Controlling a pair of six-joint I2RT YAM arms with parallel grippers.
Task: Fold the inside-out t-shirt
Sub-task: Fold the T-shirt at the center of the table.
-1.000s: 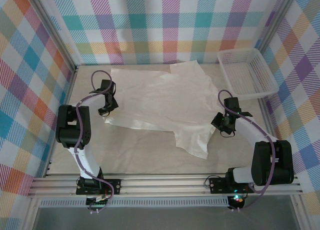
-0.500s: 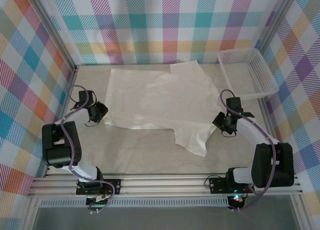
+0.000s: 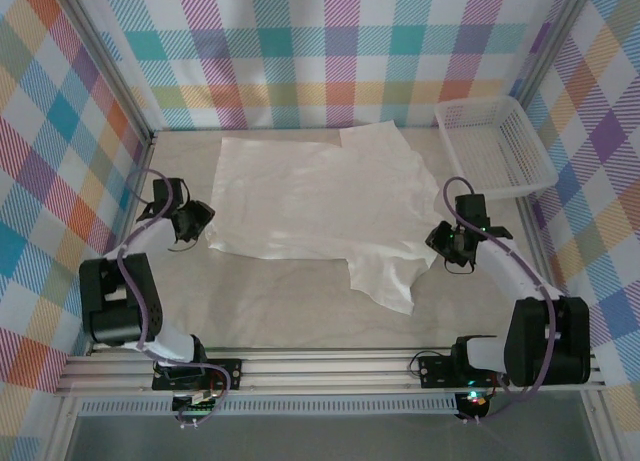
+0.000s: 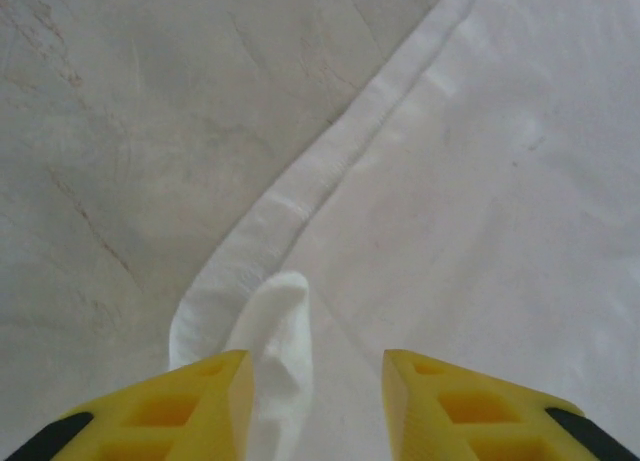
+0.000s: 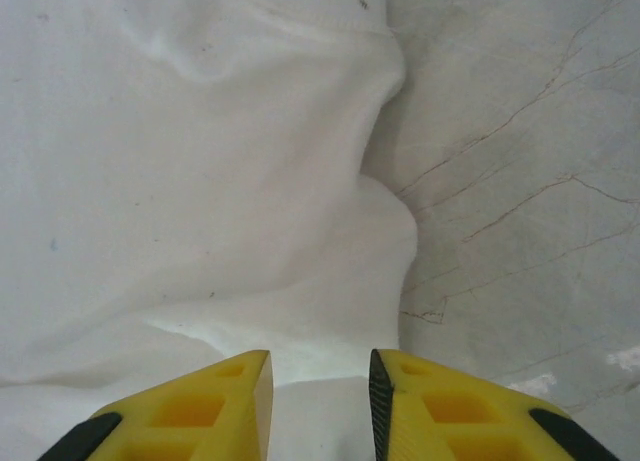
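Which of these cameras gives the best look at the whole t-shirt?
The top external view: the t-shirt lies spread across the table, outline complete. The left wrist view catches its hemmed edge up close, the right wrist view a rumpled edge.

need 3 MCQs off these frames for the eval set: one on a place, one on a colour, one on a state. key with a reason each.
1. The white mesh basket sits at the table's:
A near left corner
B far right corner
C centre

2. On the left pincer, the fingers are:
A yellow
B blue
C red

3. The t-shirt is:
A folded into a small square
B bundled in the basket
C spread mostly flat

Key:
1 B, the top view shows it against the far right wall.
2 A, the left wrist view shows yellow fingers.
3 C, it lies open across the table, one flap jutting toward the arms.
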